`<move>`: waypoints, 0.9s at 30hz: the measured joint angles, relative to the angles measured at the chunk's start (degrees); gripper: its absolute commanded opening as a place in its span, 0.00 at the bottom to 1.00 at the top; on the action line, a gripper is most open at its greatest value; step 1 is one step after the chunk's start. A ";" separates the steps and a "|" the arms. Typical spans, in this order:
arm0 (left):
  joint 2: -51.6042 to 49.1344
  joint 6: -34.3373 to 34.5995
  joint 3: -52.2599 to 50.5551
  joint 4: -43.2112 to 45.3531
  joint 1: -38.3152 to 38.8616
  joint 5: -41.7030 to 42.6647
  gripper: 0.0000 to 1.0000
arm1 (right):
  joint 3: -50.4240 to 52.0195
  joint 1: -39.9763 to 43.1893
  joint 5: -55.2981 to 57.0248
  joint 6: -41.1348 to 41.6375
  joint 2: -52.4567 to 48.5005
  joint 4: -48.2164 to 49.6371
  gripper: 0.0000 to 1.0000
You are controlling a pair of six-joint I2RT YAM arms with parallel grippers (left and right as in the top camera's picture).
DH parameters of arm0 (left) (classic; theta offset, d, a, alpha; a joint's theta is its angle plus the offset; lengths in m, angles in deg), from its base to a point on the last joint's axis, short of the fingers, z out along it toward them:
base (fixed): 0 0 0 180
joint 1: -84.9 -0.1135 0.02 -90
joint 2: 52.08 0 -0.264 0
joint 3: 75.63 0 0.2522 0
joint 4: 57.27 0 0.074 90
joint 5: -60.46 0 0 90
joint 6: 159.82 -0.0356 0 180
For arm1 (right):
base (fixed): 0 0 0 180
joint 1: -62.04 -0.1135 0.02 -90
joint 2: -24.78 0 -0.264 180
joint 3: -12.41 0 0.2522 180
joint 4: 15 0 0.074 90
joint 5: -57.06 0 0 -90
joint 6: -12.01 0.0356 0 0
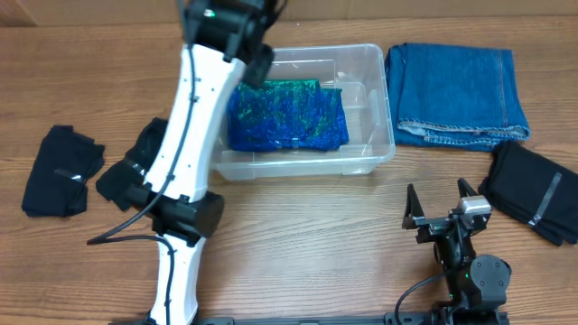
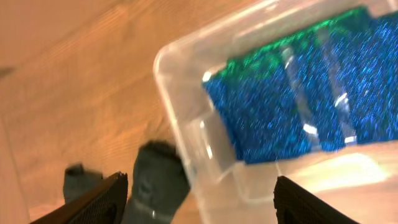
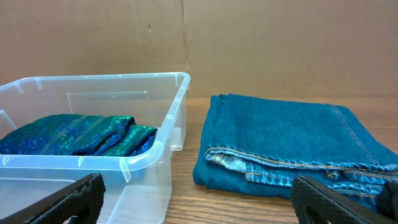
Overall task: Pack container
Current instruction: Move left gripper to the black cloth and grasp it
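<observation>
The clear plastic container (image 1: 366,158) stands at the table's middle back and holds a folded blue-green sparkly cloth (image 1: 287,117). My left gripper (image 1: 257,45) hovers over the container's back left corner, open and empty. In the left wrist view the container (image 2: 180,112) and the cloth (image 2: 292,99) lie below the open fingers (image 2: 196,199). My right gripper (image 1: 442,209) is open and empty, low at the front right. In the right wrist view the container (image 3: 155,149) is at the left, with the cloth (image 3: 74,137) in it.
Folded blue jeans (image 1: 456,90) lie right of the container, also in the right wrist view (image 3: 292,143). A black garment (image 1: 537,194) lies at the far right. Two dark garments (image 1: 61,170) (image 1: 135,167) lie at the left; both show in the left wrist view (image 2: 155,180).
</observation>
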 measured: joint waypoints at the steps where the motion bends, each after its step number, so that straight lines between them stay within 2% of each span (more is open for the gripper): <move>1: 0.79 0.11 0.24 -0.28 -1.42 1.51 0.80 | 0.00 0.00 -0.02 0.00 0.00 0.00 1.00; 5: 10.08 0.33 -2.91 -0.15 -8.41 7.91 0.84 | 0.00 0.00 0.00 0.00 0.00 -0.02 1.00; 7: 21.31 0.33 -10.97 0.22 -13.00 9.20 0.85 | 0.00 0.00 -0.02 -0.02 -0.02 0.04 1.00; 8: 30.16 0.39 -18.86 -0.83 -16.41 9.55 0.85 | 0.00 0.00 -0.04 0.02 0.00 0.02 1.00; 11: 38.42 0.48 -33.33 0.55 -22.21 10.16 0.88 | 0.00 0.00 0.00 0.00 -0.04 0.02 1.00; 13: 36.70 0.48 -44.17 5.84 -25.42 10.21 0.85 | 0.00 0.00 0.00 -0.02 -0.07 0.00 1.00; 17: 29.77 0.48 -62.40 17.40 -28.61 10.71 0.93 | 0.00 0.00 -0.02 -0.02 -0.04 0.00 1.00; 20: 27.93 0.48 -68.11 29.07 -28.61 10.97 0.93 | 0.00 0.00 -0.02 0.02 -0.04 0.00 1.00; 27: 13.66 -7.15 -69.51 42.10 -28.61 12.31 0.92 | 0.00 0.00 0.00 0.00 -0.04 0.00 1.00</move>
